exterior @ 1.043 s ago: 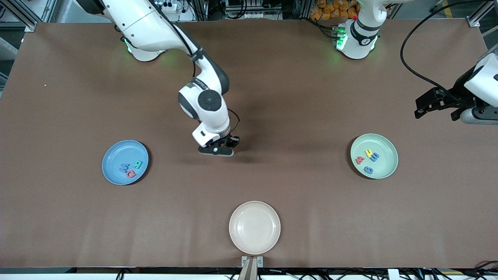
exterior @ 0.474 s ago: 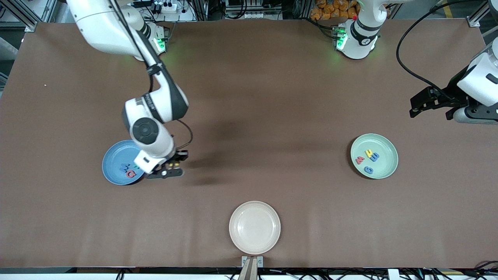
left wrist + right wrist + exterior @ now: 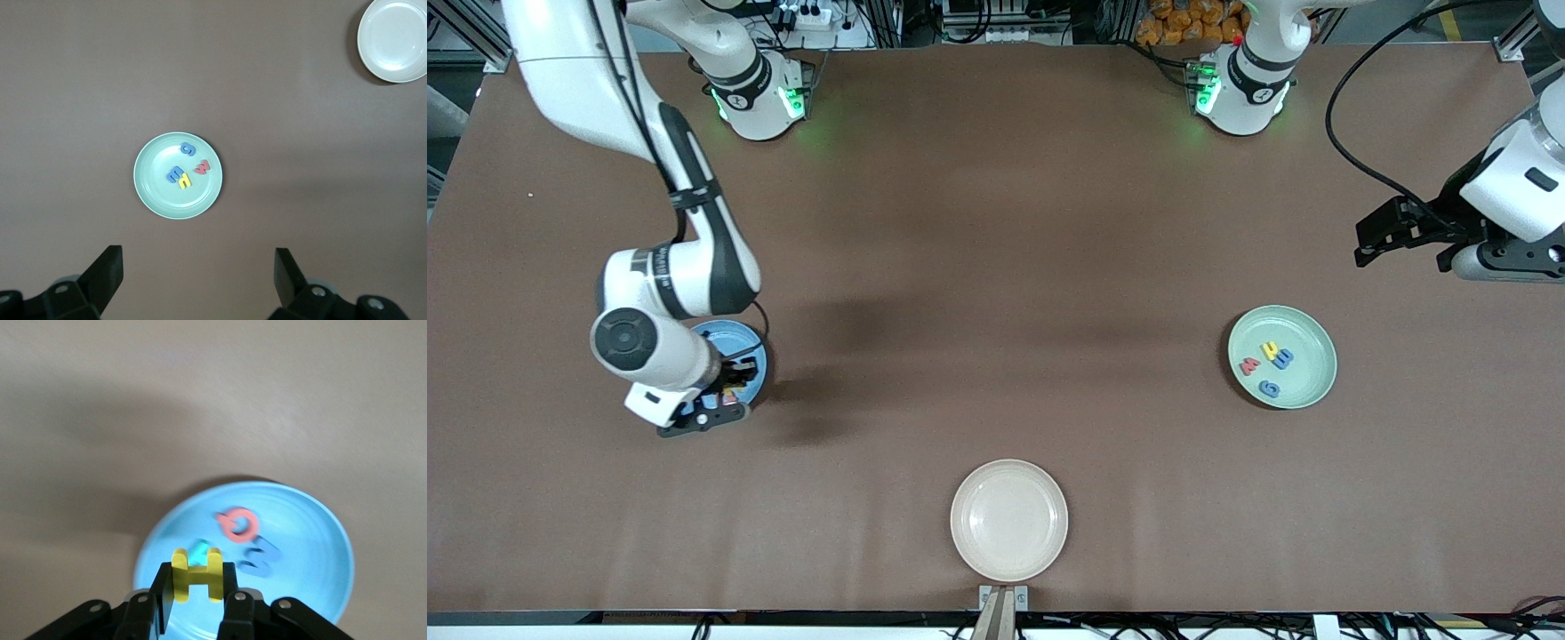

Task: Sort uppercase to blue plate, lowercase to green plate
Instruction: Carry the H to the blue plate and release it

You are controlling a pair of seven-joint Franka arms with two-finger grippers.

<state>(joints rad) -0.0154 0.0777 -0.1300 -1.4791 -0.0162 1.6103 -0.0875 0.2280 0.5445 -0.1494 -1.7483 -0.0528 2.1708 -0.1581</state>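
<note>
**Yellow H clamped over the blue plate**

The yellow H [image 3: 195, 575] sits upright between the fingers of the right gripper [image 3: 195, 603], which are pressed against the outer sides of its two legs. The gripper hangs over the blue plate [image 3: 320, 550], at the right arm's end of the table. In the front view the right gripper [image 3: 710, 404] and the arm's wrist cover most of the blue plate [image 3: 751, 342], so only an arc of its rim shows.

Three more capitals lie flat in that plate: the red Q [image 3: 237, 524], the blue M [image 3: 259, 561] just beside it, and the teal-green R [image 3: 198, 552], partly hidden by the held H.

The green plate [image 3: 1316, 391] rests at the left arm's end of the table, well apart from the blue one. It holds the four small letters close together: the yellow h [image 3: 1269, 349], the blue m [image 3: 1283, 359] touching it, the red m-like letter [image 3: 1250, 365] and the blue g [image 3: 1269, 388], the one nearest the front camera. From the left wrist the green plate [image 3: 150, 193] shows whole with its cluster of letters.

The left gripper [image 3: 1371, 242] waits high over bare table near that end, farther from the front camera than the green plate, its fingers [image 3: 107, 270] spread wide apart with nothing between them.

A cream plate [image 3: 1009, 560] lies between the two ends, nearest the front camera, close to the table [image 3: 996, 222] edge.
</note>
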